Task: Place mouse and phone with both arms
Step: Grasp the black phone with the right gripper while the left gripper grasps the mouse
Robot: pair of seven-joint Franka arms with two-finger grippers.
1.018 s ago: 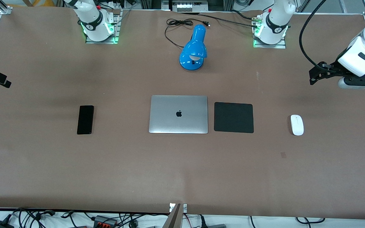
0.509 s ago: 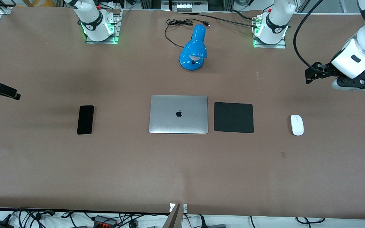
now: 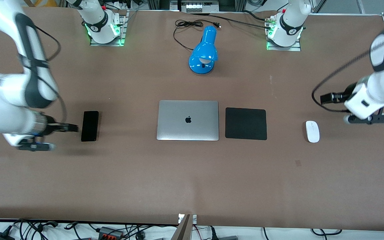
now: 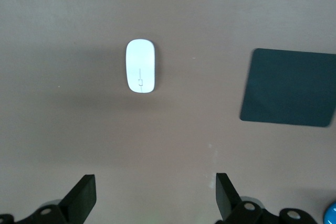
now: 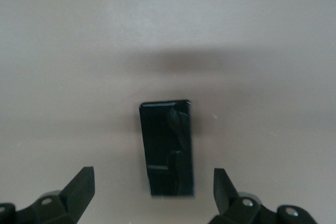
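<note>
Phone [image 5: 167,148] ahead of open right claw [image 5: 152,195] fingers

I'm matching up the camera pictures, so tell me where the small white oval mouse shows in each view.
Front view: the small white oval mouse lies flat toward the left arm's end of the table, beside the square matte black mouse pad.
Left wrist view: mouse ahead of the open left pincer.
Right wrist view: not in it.
Shared landmark: the mouse pad.
</note>
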